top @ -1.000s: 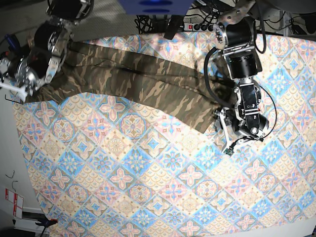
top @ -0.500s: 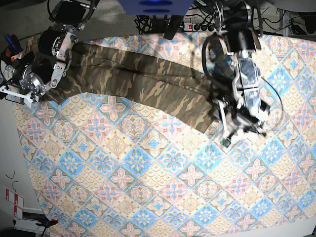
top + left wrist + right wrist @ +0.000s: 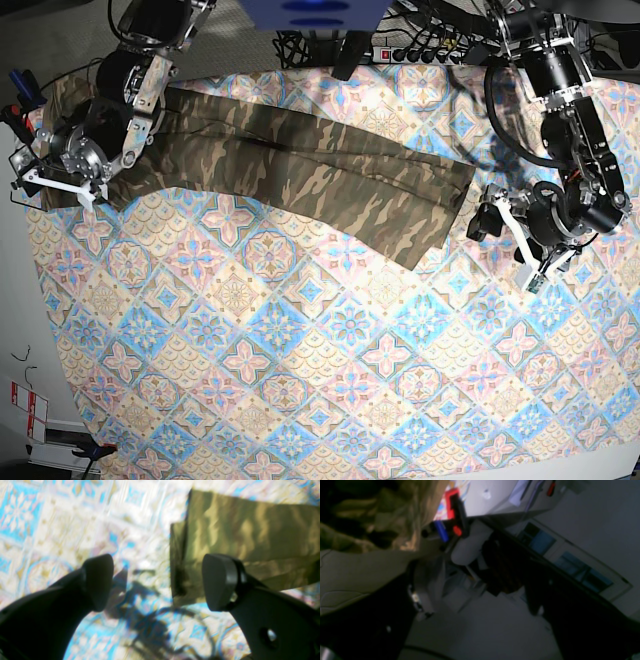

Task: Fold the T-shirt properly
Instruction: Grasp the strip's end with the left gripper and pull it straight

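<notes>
Base view: we see the T-shirt (image 3: 300, 170) folded into a long camouflage strip, lying diagonally across the upper part of the tablecloth (image 3: 330, 370), one end at the table's left edge, the other end near the right-centre. Left gripper (image 3: 503, 232) sits just beside that right end, off the cloth, over bare tablecloth; in the left wrist view its fingers (image 3: 100, 580) stand wide apart with nothing between them, shirt edge (image 3: 237, 535) just beyond. Right gripper (image 3: 48, 170) is at the shirt's far left end; right wrist view is blurred, camo fabric (image 3: 365, 512) close by, but it is open and grips nothing.
</notes>
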Motion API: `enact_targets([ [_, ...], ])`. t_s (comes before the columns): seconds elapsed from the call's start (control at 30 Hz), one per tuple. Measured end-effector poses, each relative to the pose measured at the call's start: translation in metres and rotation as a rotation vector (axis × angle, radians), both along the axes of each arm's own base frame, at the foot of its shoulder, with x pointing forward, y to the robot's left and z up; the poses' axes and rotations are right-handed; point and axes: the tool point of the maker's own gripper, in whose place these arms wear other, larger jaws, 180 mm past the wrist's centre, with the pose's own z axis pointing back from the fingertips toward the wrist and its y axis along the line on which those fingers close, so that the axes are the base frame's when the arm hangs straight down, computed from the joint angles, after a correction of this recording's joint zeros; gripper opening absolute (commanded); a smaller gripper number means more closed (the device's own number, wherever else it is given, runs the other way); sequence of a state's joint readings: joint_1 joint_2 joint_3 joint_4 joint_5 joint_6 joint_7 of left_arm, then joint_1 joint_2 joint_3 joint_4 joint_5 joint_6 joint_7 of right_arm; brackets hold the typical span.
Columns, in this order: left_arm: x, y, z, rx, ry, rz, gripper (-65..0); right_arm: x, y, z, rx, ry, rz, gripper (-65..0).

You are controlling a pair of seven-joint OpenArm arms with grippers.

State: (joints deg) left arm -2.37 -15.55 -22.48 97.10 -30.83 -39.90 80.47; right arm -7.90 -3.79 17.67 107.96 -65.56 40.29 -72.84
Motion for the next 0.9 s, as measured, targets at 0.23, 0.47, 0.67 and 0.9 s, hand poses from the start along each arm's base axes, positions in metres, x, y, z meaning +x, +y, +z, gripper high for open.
enact_targets([
  [0.23,-0.032,-0.023,-0.083,-0.211,0.236,0.039,-9.7,0.001,0.0,0.0,-0.001,-0.002,0.0,-16.4],
  [0.47,-0.021,-0.054,-0.092,-0.307,0.202,-0.005,-9.7,-0.007,0.001,-0.004,0.002,0.022,0.001,-16.5],
  [0.67,-0.01,-0.069,-0.11,-0.384,0.262,0.017,-9.8,-0.011,0.001,-0.005,0.001,0.033,0.003,-16.6],
  [0.9,-0.009,-0.096,-0.115,-0.416,0.261,-0.038,-21.9,-0.01,0.0,-0.005,-0.001,0.032,0.002,-16.6],
])
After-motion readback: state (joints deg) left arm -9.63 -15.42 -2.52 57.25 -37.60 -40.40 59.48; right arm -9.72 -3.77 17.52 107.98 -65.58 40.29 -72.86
